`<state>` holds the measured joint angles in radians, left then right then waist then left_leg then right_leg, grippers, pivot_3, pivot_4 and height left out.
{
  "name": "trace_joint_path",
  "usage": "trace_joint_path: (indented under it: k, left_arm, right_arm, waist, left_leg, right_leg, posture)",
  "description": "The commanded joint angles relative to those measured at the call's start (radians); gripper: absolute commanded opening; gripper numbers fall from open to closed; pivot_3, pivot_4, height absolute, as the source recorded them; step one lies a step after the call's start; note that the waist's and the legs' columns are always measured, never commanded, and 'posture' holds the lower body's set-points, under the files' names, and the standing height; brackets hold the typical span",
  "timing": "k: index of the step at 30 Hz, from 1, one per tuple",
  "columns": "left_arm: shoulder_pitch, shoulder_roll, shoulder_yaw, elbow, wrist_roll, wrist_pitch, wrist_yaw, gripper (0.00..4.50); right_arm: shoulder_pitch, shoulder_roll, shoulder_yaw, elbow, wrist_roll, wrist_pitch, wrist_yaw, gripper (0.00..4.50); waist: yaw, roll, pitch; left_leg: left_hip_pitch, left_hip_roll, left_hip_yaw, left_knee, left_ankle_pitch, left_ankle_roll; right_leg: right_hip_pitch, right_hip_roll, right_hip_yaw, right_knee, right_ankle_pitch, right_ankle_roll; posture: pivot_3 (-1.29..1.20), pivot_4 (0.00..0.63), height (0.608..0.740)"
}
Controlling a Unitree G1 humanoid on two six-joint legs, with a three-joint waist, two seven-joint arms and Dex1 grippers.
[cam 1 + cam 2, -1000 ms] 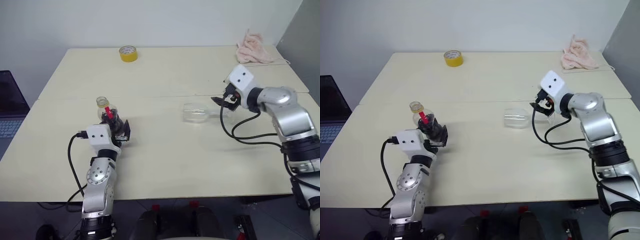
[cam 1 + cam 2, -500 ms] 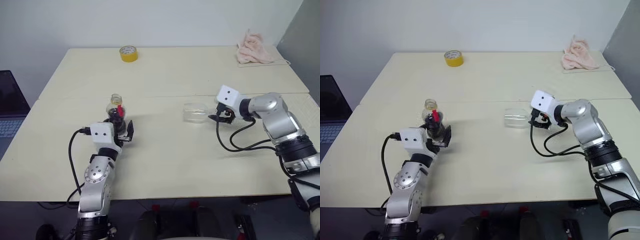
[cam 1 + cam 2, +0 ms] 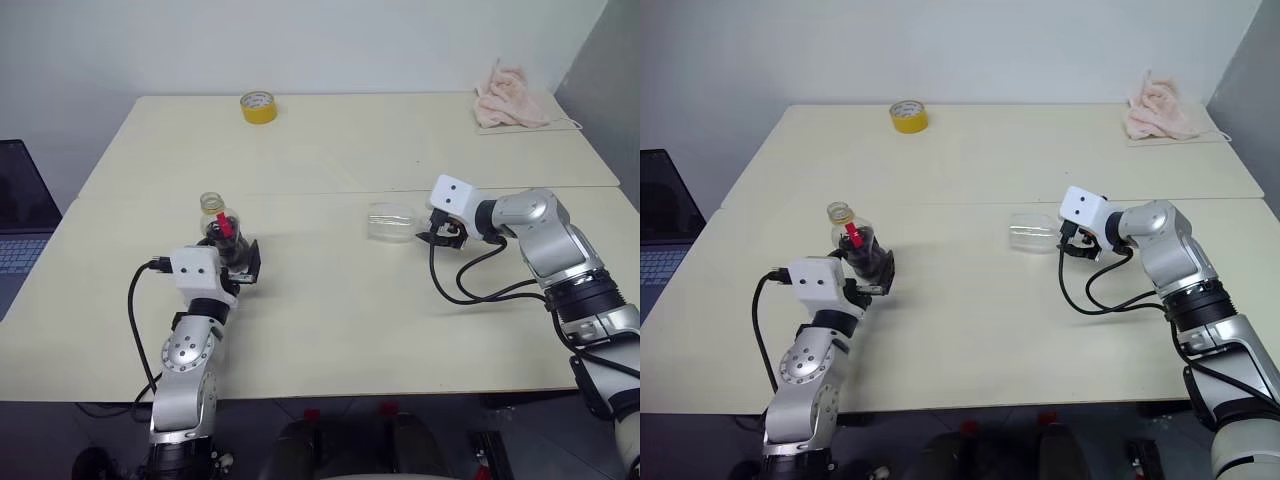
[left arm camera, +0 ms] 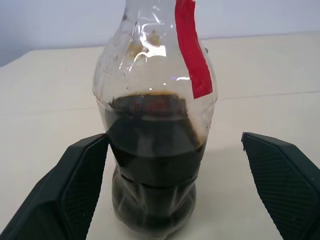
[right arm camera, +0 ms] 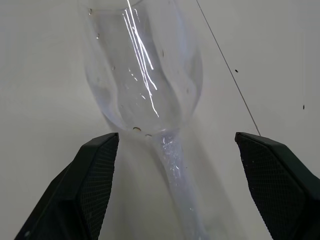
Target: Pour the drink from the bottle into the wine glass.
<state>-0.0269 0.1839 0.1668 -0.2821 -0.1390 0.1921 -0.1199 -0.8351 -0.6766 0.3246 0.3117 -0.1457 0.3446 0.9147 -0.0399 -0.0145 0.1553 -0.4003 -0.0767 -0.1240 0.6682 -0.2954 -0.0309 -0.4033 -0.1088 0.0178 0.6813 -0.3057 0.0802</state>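
Since a second ago my right gripper (image 3: 432, 236) has dropped from above the lying wine glass (image 3: 392, 223) to table level at its stem end, right of centre in the frame, jaws spread wide on either side of the stem without touching it. Left of centre, my left gripper (image 3: 243, 262) holds its jaws wide open around the upright bottle (image 3: 222, 232), not squeezing it; the drink (image 4: 152, 165) fills its lower half.
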Motion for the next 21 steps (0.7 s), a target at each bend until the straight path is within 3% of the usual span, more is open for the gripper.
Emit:
trace_joint_path:
  k: [1,11,21]
  left_arm:
    - [0.031,0.02,0.036,-0.098,-0.019,0.018,-0.001,4.5]
    - [0.084,0.045,0.053,-0.212,-0.044,0.083,-0.024,4.5]
    - [0.16,0.242,0.132,-0.334,-0.299,0.247,-0.267,4.5]
  right_arm:
    - [-0.019,-0.003,-0.013,0.006,-0.018,-0.011,0.006,3.97]
    - [-0.038,0.019,-0.011,0.051,-0.043,-0.03,0.008,3.97]
    - [-0.044,0.018,-0.008,0.099,-0.072,-0.052,0.005,3.97]
  waist:
    - [0.0,0.0,0.0]
    - [0.002,0.0,0.0]
    - [0.004,0.0,0.0]
  left_leg:
    - [0.0,0.0,0.0,0.0,0.0,0.0]
    - [0.0,0.0,0.0,0.0,0.0,0.0]
    - [0.0,0.0,0.0,-0.001,0.0,0.0]
  right_leg:
    - [0.0,0.0,0.0,0.0,0.0,0.0]
    - [0.0,0.0,0.0,0.0,0.0,0.0]
    - [0.0,0.0,0.0,-0.001,0.0,0.0]
  posture:
    - [0.0,0.15,0.74]
    - [0.0,0.15,0.74]
    - [0.0,0.15,0.74]
